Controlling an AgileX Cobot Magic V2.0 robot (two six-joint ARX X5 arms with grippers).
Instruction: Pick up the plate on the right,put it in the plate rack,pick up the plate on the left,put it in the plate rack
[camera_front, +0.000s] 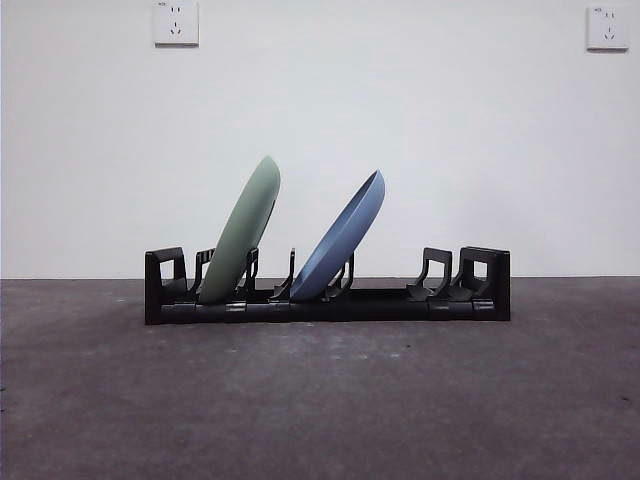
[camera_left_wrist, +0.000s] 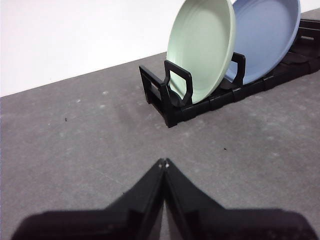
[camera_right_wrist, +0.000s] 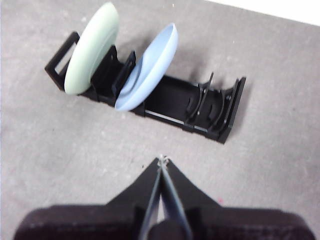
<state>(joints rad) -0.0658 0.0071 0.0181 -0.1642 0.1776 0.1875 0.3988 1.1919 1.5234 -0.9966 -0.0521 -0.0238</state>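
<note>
The black plate rack (camera_front: 470, 290) lies across the grey table, also seen in the left wrist view (camera_left_wrist: 172, 107) and the right wrist view (camera_right_wrist: 175, 102). A pale green plate (camera_front: 240, 240) (camera_left_wrist: 202, 47) (camera_right_wrist: 92, 47) leans in its left slots. Beside it a blue plate (camera_front: 345, 235) (camera_left_wrist: 267, 35) (camera_right_wrist: 150, 67) leans near the middle. My left gripper (camera_left_wrist: 164, 162) is shut and empty, away from the rack's left end. My right gripper (camera_right_wrist: 162, 159) is shut and empty, in front of the rack. Neither arm shows in the front view.
The rack's right slots (camera_front: 435, 275) hold nothing. A white wall with two sockets (camera_front: 176, 22) (camera_front: 608, 27) stands behind the table. Bare grey tabletop (camera_front: 320, 400) stretches in front of the rack.
</note>
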